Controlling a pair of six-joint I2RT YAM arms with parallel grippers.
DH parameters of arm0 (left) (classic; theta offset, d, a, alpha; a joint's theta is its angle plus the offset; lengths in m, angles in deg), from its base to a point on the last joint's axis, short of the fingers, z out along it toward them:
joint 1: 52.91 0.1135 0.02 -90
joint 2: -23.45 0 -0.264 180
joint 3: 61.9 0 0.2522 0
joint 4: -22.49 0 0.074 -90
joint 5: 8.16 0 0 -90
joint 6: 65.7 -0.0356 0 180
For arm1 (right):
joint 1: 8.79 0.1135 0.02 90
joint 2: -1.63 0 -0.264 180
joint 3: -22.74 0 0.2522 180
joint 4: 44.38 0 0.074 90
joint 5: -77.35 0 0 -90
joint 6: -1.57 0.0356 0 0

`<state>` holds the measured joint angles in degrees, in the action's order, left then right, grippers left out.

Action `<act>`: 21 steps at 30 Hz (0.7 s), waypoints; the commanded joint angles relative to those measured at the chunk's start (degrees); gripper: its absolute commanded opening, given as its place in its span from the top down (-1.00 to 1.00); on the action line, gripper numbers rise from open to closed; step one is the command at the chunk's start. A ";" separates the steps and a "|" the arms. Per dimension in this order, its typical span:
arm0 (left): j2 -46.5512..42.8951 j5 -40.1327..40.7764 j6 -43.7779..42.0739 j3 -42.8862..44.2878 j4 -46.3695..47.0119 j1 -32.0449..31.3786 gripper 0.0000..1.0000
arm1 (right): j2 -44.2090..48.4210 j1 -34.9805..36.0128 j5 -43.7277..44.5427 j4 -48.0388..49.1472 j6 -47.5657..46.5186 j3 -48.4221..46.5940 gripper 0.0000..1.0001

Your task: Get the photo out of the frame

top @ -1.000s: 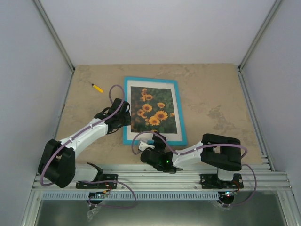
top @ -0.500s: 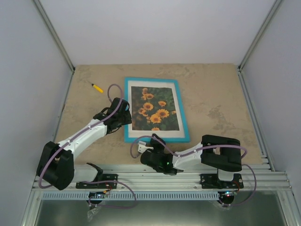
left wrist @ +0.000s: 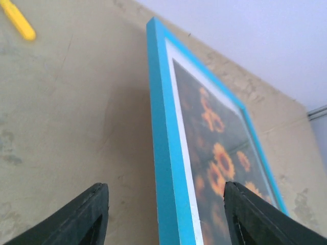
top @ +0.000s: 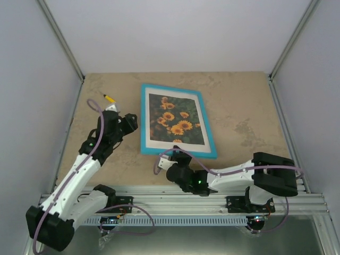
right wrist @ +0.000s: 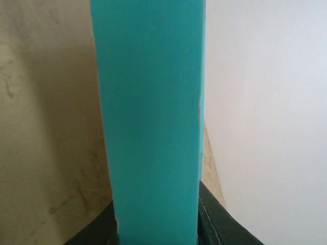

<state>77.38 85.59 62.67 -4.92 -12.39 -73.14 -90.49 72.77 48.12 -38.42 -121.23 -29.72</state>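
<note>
- Turquoise frame (top: 144, 119): your right gripper (top: 176, 158) is now clamping its near edge.
- Your left gripper (top: 129, 120) is backing away, jaws open; the photo (top: 175, 119) is still sitting inside.

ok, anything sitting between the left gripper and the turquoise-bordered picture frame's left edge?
Nothing visible. The turquoise-bordered rectangular picture frame has its left border straight ahead of the open left gripper, with only bare beige tabletop beside it. The small yellow stick-shaped object lies farther back, off the path.

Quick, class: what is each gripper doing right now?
Left gripper: open, holding nothing.
Right gripper: closed on the frame, at its near edge.
</note>
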 commanded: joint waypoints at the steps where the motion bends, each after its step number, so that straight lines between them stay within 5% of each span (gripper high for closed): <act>1: -6.64 -0.21 2.13 0.68 -0.67 0.66 -0.31 | 6.20 0.10 -2.40 7.08 2.51 -0.05 0.99; 13: -22.28 7.55 5.46 0.16 -3.78 0.69 -0.98 | 25.02 -5.83 -21.45 9.65 11.23 1.92 0.99; 21: -27.07 3.56 9.30 -5.08 0.87 0.71 -0.99 | 35.57 -16.11 -38.78 12.57 28.10 4.40 0.99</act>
<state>51.44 91.08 69.18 -6.97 -14.34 -72.72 -59.54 60.29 21.96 -35.47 -107.46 -26.60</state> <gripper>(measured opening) 0.997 0.234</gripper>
